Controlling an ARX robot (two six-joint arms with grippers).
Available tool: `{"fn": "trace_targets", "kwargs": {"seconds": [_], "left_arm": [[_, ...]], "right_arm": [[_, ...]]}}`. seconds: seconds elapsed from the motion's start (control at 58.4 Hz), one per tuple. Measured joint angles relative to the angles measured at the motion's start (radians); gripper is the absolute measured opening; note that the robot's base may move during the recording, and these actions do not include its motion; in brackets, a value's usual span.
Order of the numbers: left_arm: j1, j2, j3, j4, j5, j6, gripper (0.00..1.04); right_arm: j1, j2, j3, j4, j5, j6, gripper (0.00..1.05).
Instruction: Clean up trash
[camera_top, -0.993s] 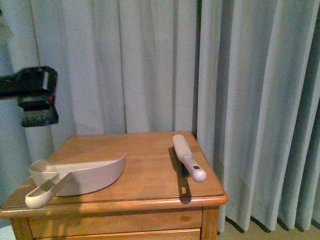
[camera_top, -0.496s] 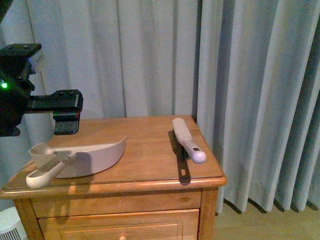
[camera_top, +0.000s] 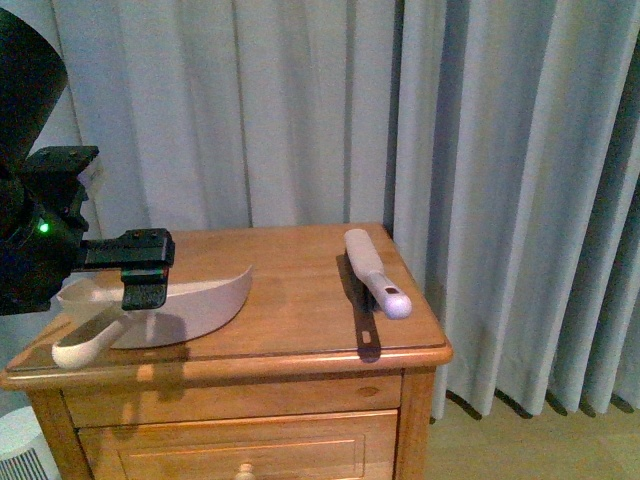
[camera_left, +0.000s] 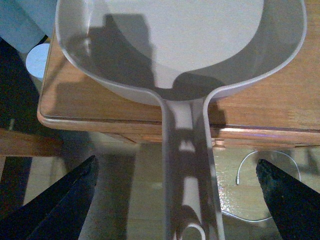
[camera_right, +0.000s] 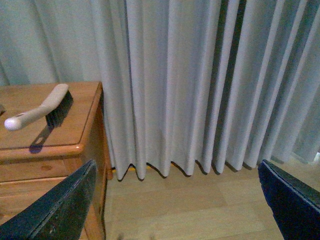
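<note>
Left claw (camera_left: 176, 167): we are seeing it hovering low over the near end of the dustpan (camera_top: 205, 300), fingers spread wide and gripping nothing. The dustpan handle (camera_left: 186, 145) is running straight between the two fingers, clear of both.
Right claw (camera_right: 176, 167): we are finding it spread just as wide and empty, hanging out over the floor (camera_right: 200, 205) beside the surface (camera_top: 300, 320), in front of the curtain (camera_top: 500, 150).
Brush (camera_top: 374, 272): lying flat on the surface, well apart from the right claw and far across from the left one.
Trash: we are not spotting any paper wad in any view. The part of the pan under the left claw is showing bare, and we cannot tell where the wad is lying.
Step in hand: we are judging this as the approach to the dustpan handle, before any grasp.
Next move: we are expecting the left claw to need a short drop, keeping centred on the handle, then a close across its narrow width. The handle is overhanging the surface edge, so there is room beneath. The right claw is needing a long reach over to the brush.
</note>
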Motion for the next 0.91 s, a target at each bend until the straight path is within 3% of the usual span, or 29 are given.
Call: {"fn": "trace_targets", "kwargs": {"seconds": [0.907], "left_arm": [[0.025, 0.081, -0.006, 0.074, 0.004, 0.074, 0.97]], "right_arm": [[0.0, 0.0, 0.0, 0.0, 0.0, 0.0, 0.97]]}}
